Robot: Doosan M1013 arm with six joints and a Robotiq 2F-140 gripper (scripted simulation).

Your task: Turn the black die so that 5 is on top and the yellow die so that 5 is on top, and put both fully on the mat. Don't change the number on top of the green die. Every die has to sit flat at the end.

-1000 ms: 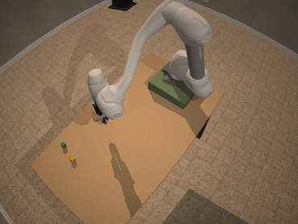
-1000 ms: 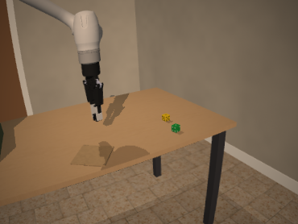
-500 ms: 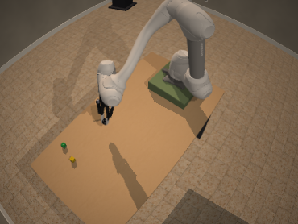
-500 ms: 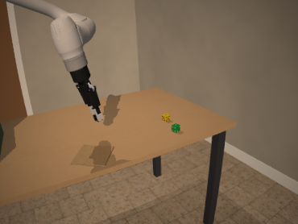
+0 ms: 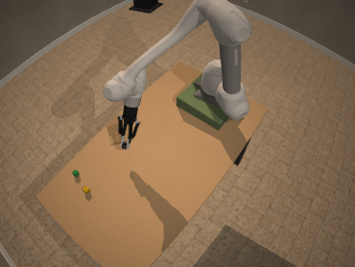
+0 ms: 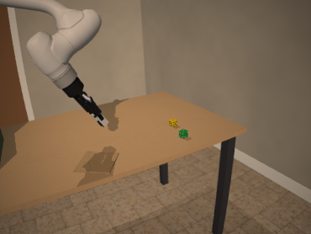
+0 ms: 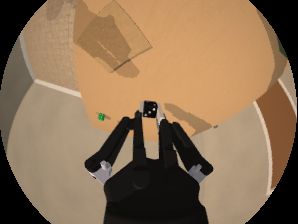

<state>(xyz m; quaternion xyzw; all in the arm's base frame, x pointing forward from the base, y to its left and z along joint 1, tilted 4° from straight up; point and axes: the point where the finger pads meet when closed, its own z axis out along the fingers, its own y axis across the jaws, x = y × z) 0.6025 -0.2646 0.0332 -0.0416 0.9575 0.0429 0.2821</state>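
My gripper (image 5: 125, 143) (image 6: 102, 121) (image 7: 149, 107) is tilted and shut on the black die (image 5: 125, 145) (image 7: 149, 109), held in the air above the table. In the wrist view a black face with several white pips shows between the fingertips. The mat (image 6: 113, 162) (image 7: 135, 44), a thin see-through square, lies near the table's long edge with nothing on it. The green die (image 5: 76, 173) (image 6: 183, 134) (image 7: 101, 117) and the yellow die (image 5: 86, 190) (image 6: 173, 123) sit on the table, off the mat. Their top numbers are too small to read. The yellow die is not clear in the wrist view.
The wooden table (image 5: 158, 144) (image 6: 139, 139) carries the arm's green base block (image 5: 201, 108) at its far end. The arm's shadows fall across the table and over part of the mat. The green die is near the table's edge, with the yellow die beside it.
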